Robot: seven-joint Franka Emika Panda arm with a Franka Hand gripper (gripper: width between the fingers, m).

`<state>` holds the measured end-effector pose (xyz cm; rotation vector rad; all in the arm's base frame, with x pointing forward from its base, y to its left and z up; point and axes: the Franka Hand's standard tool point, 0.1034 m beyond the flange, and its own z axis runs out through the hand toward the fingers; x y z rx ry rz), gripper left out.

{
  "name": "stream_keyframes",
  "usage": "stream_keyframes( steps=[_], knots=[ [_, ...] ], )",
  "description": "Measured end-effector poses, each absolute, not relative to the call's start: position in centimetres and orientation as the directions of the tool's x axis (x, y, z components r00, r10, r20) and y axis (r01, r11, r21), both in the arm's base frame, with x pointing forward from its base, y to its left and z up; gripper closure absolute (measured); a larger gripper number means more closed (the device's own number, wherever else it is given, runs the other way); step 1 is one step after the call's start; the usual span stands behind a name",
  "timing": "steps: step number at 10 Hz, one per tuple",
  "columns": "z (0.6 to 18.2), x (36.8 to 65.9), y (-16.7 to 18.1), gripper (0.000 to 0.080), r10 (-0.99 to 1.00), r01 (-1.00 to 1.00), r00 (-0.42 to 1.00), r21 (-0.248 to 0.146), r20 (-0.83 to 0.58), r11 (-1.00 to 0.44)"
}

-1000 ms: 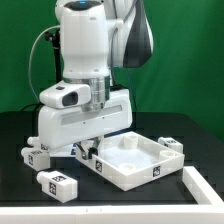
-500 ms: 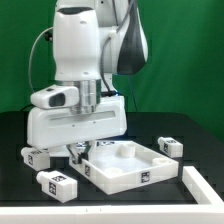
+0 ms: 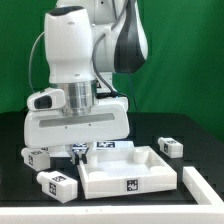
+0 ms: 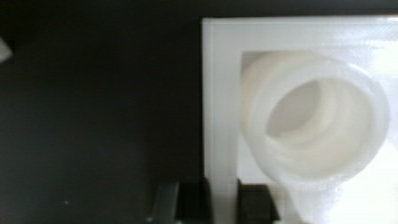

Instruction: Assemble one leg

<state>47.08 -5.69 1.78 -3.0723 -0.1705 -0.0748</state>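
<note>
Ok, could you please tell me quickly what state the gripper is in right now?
gripper: closed on the raised rim of the white panel.

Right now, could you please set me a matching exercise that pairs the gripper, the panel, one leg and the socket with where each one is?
Things:
A gripper
B panel
C nearest leg
D round socket

Places or states:
1 moulded inside the panel, beside the gripped rim
2 lying on the table at the exterior view's left, untouched
3 closed astride a rim wall
4 held by its rim, under the arm

Pairs: A-3; B-4; C-2; D-1
</note>
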Motion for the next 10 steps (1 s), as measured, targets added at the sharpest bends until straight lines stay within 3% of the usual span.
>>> stream_keyframes(
  steps=[4,8,10],
  knots=[
    [1.8,47.2,-5.5,0.0747,0.082,0.085,0.995,-0.064,0.048,-0.994],
    [1.9,51.8,-2.3,0.0747,0.009,0.014,0.998,-0.081,0.065,-0.997],
    [1.9,53.0,-2.0,0.0747,-0.138,-0.132,0.988,-0.091,0.065,-0.987]
  ],
)
